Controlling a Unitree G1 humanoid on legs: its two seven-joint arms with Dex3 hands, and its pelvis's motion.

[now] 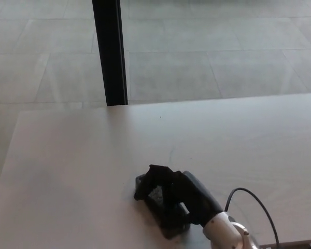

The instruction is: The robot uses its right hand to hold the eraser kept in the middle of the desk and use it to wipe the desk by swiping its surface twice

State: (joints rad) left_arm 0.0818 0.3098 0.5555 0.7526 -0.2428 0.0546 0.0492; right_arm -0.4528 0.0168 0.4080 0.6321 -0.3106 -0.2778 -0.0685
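Your right hand (171, 193) came in from the lower right of the frame, forearm angled up-left, white wrist at the bottom edge with a black cable (251, 205) looping off it. Fingers were curled down over the eraser (163, 215), gripping it flat against the desk (93, 155). Eraser sat low centre of the frame, mostly hidden under the hand. Black post (111, 52) stood behind the desk's far edge, upper left. Left hand wasn't visible.
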